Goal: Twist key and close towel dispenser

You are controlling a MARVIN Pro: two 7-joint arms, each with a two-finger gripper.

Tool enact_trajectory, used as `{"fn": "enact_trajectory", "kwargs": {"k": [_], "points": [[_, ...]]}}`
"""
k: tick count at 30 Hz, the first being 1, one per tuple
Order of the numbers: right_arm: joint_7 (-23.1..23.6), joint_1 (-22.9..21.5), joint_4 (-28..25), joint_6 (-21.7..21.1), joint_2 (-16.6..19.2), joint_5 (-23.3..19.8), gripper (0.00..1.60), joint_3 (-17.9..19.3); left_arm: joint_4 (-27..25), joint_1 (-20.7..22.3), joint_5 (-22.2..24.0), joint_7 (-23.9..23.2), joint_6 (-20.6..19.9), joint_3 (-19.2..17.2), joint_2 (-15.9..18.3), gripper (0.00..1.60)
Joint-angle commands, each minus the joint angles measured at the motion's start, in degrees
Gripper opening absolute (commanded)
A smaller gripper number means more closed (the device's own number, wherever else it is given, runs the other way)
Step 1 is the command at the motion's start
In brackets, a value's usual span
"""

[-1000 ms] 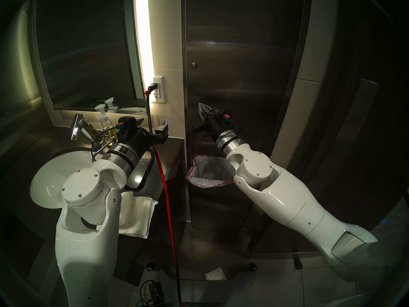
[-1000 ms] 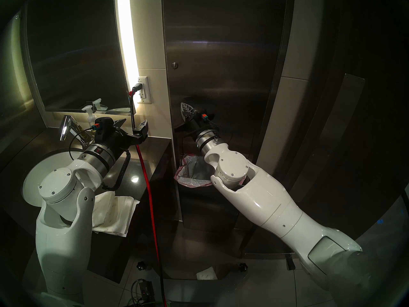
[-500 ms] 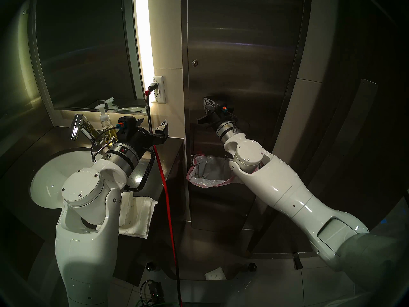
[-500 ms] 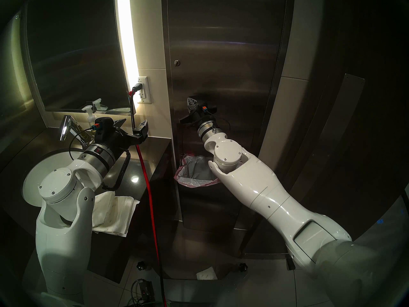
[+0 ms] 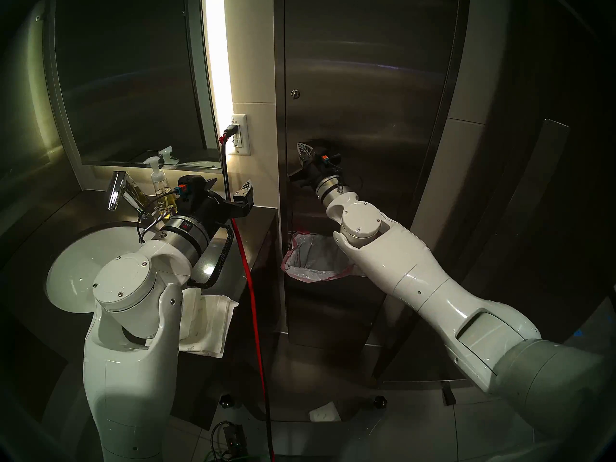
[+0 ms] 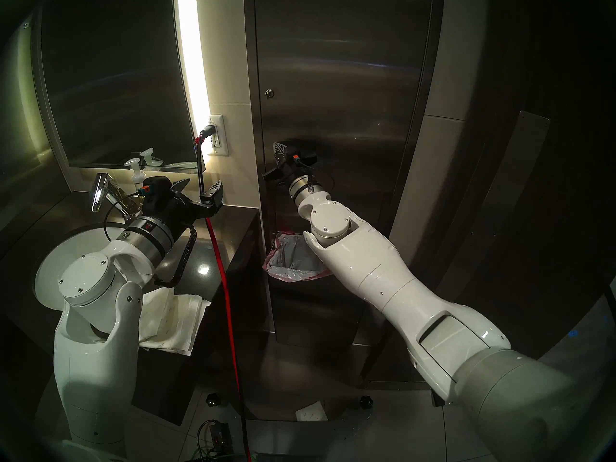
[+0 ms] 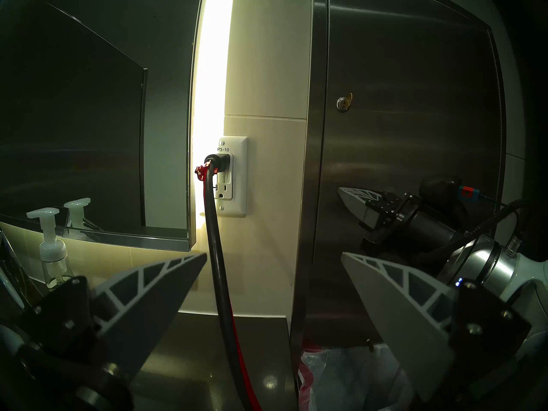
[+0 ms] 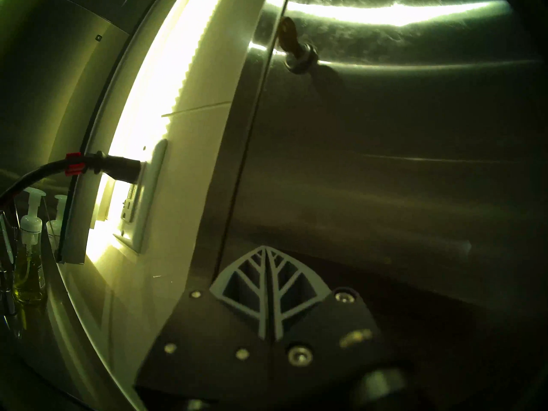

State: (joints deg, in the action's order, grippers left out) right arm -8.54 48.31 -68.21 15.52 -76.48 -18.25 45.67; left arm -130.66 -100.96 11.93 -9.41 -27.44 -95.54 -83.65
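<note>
Because the towel dispenser [image 5: 366, 101] filling the centre-right of the head view is a stiff, slick steel cabinet, I judge its long door swings heavily and wants a flat push. My right gripper [image 5: 305, 151], fingers pressed together and empty, rests against that door, while my left gripper [image 7: 272, 285] idles spread wide. The key [image 8: 285, 35], upper centre of my right wrist view, is small, rigid brass; I would pinch its round head.

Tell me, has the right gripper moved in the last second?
Yes. In the head view the right gripper, shut and empty, has moved forward against the towel dispenser door, staying at about the same height above the lined bin.
</note>
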Motion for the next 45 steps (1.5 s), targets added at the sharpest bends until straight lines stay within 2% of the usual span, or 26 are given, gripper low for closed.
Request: {"fn": "enact_trajectory", "kwargs": {"k": [1,8,13,15,21,22,23,26,30,31,32,33,34,35,37,38,45], "points": [[0.2,0.9,-6.8,7.0,0.8,2.7,1.6,-0.3,-0.5,0.3,0.0,0.0,0.1,0.0,0.0,1.6],[-0.7,6.3,-12.9,13.8,4.0,4.5,1.6,-1.3,-0.5,0.3,0.0,0.0,0.1,0.0,0.0,1.6],[-3.5,9.2,-17.1,17.6,6.4,6.4,1.6,-0.6,-0.5,0.3,0.0,0.0,0.1,0.0,0.0,1.6],[-4.9,10.6,-19.9,18.1,7.6,7.2,1.6,0.0,-0.5,0.3,0.0,0.0,0.1,0.0,0.0,1.6],[-9.3,12.5,-22.9,18.3,7.8,9.6,1.6,1.8,-0.5,0.3,0.0,0.0,0.1,0.0,0.0,1.6],[-10.6,13.6,-25.8,16.5,8.4,9.9,1.6,2.2,-0.5,0.3,0.0,0.0,0.1,0.0,0.0,1.6],[-11.6,13.5,-24.8,16.8,6.7,9.9,1.6,3.0,-0.5,0.3,0.0,0.0,0.1,0.0,0.0,1.6],[-15.0,14.1,-27.8,12.6,4.8,10.0,1.6,3.7,-0.5,0.3,0.0,0.0,0.1,0.0,0.0,1.6],[-17.9,13.2,-30.2,8.6,2.6,11.2,1.6,2.7,-0.5,0.3,0.0,0.0,0.1,0.0,0.0,1.6],[-18.6,13.0,-31.0,6.5,1.9,11.2,1.6,2.5,-0.5,0.3,0.0,0.0,0.1,0.0,0.0,1.6],[-19.1,12.6,-30.8,6.4,1.3,11.3,1.6,2.3,-0.5,0.3,0.0,0.0,0.1,0.0,0.0,1.6],[-19.8,12.4,-31.5,4.2,0.7,11.6,1.6,2.3,-0.5,0.3,0.0,0.0,0.1,0.0,0.0,1.6],[-20.3,12.0,-31.0,4.6,0.1,11.8,1.6,2.1,-0.5,0.3,0.0,0.0,0.1,0.0,0.0,1.6],[-21.2,11.8,-31.5,2.0,-0.6,12.1,1.6,2.1,-0.5,0.3,-0.1,0.0,0.1,0.0,0.0,1.6],[-22.6,11.1,-30.7,1.4,-2.0,12.8,1.6,1.9,-0.5,0.3,-0.1,0.0,0.1,0.0,0.0,1.6],[-23.6,10.9,-30.9,-0.7,-2.7,13.3,1.6,1.9,-0.5,0.3,-0.1,0.0,0.1,0.0,0.0,1.6],[-27.2,8.3,-27.4,-7.3,-6.7,13.6,1.6,1.4,-0.6,0.3,-0.1,0.0,0.1,0.0,0.0,1.6]]}}
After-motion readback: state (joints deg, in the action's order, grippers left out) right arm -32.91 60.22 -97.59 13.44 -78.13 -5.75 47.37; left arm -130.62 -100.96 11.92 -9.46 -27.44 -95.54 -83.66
